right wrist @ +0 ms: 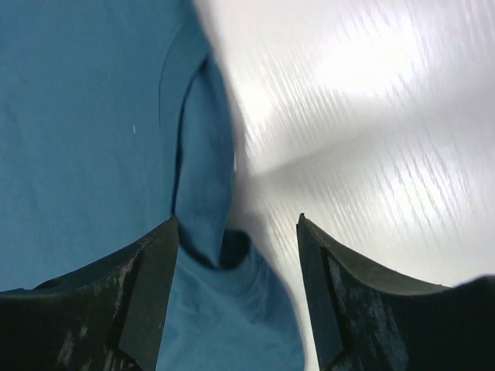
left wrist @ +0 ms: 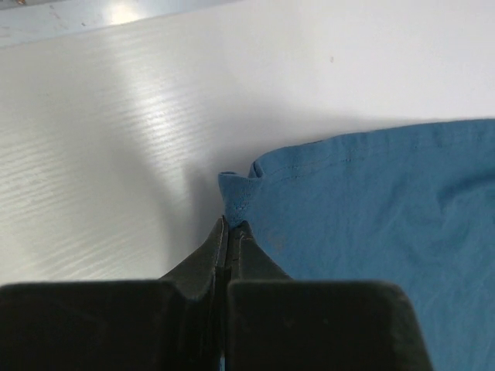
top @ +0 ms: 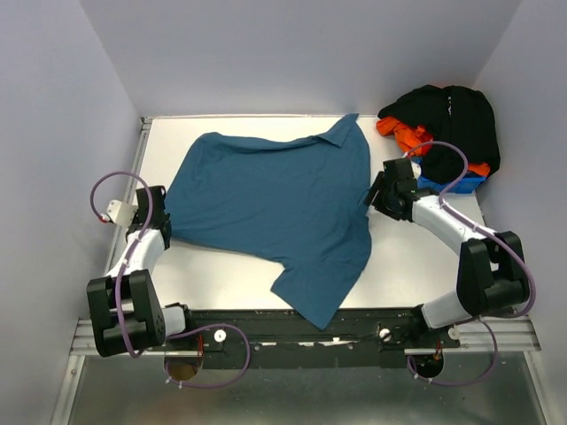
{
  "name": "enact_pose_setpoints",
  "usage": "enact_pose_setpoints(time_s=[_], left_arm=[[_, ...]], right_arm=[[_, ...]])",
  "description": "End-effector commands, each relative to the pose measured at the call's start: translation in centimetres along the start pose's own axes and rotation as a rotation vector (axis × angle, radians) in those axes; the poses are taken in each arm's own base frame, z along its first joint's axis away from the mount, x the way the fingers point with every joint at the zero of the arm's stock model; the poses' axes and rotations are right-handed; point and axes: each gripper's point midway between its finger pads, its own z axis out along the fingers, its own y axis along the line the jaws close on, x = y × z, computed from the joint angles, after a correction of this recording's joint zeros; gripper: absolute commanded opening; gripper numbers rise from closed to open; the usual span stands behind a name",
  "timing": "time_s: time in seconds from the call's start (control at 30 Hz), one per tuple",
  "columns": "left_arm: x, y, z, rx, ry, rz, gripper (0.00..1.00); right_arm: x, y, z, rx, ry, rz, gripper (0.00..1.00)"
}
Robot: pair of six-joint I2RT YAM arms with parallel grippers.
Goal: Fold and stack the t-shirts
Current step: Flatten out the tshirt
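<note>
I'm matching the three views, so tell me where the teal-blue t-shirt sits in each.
Top external: teal-blue t-shirt spread across the middle of the white table.
Left wrist: lower right, its corner pinched by the left gripper, jaws shut.
Right wrist: left half, a fold inside the right gripper, jaws open.
Shared landmark: the white table.
</note>
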Motion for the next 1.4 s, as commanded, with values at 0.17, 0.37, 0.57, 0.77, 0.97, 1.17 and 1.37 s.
enact_pose_setpoints(time_s=[0.17,0.37,0.57,0.77,0.97,1.17,1.37], left_arm=[[-3.7,-0.5,1.6,-0.019,-0.065,-0.099,0.0],[-3.4,-0.6,2.1,-0.007,-0.063,-0.088,0.0],[-3.8,-1.4,2.0,0.024,-0.072,-0.092,0.0],[-4.6,-1.6,1.8,0.024,-0.098,-0.08,0.0],[-4.5,-1.6,1.8,0.027,-0.099,-0.076,0.0],[-4.4,-1.9,1.9,0.061,-0.099,-0.075,0.0],[-3.7,-1.9,2.3,0.074,-0.078,-0.081,0.0]], right_arm=[[-3.1,1.5,4.0,0.061,0.036,0.032,0.58],[-1.8,2.0,5.8,0.059,0.1,0.046,0.49],[-1.0,2.2,6.7,0.079,0.132,0.037,0.47],[-0.1,3.7,7.4,0.103,0.149,-0.019,0.41],[1.0,4.7,8.1,0.122,0.182,-0.032,0.22],[-2.4,2.6,5.9,0.233,0.062,-0.054,0.01],[-8.2,-0.3,2.3,0.371,-0.071,-0.112,0.01]])
